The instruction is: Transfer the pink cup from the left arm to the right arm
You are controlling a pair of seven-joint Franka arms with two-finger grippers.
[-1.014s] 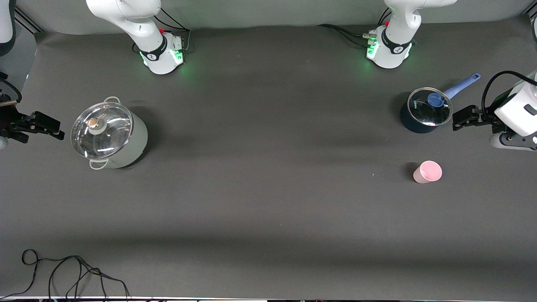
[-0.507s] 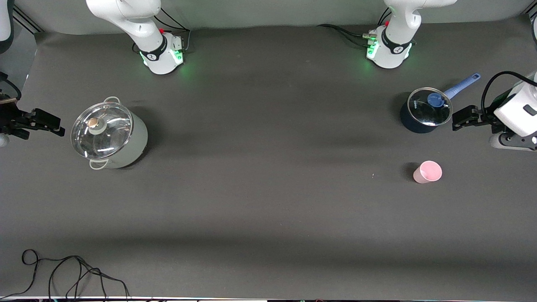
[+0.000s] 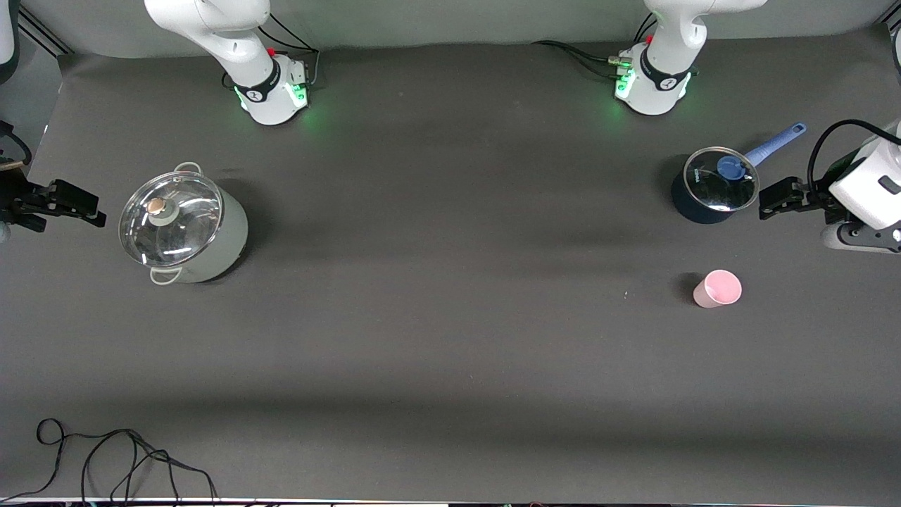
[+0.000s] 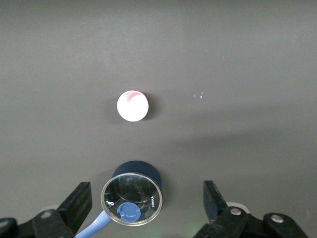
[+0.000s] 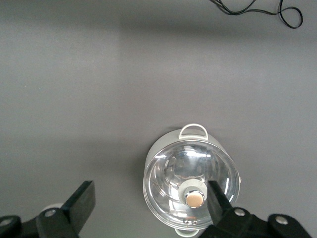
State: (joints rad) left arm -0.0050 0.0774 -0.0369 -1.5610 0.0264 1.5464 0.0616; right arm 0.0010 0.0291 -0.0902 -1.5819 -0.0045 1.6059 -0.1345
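The pink cup (image 3: pixel 717 289) stands upright on the dark table toward the left arm's end, nearer to the front camera than the blue saucepan (image 3: pixel 712 186). It also shows in the left wrist view (image 4: pixel 132 106), apart from both fingers. My left gripper (image 3: pixel 769 199) is open and empty, up in the air beside the saucepan; in its wrist view (image 4: pixel 147 201) the jaws stand wide with the saucepan's lid between them below. My right gripper (image 3: pixel 86 205) is open and empty, in the air at the right arm's end; its wrist view (image 5: pixel 150 201) shows the jaws wide apart.
A large pale pot with a glass lid (image 3: pixel 181 229) stands toward the right arm's end and shows in the right wrist view (image 5: pixel 190 183). The blue saucepan (image 4: pixel 132 196) has a long light-blue handle (image 3: pixel 776 142). A black cable (image 3: pixel 112 458) lies at the near edge.
My right gripper has barely moved. The left gripper and the pink cup have not moved.
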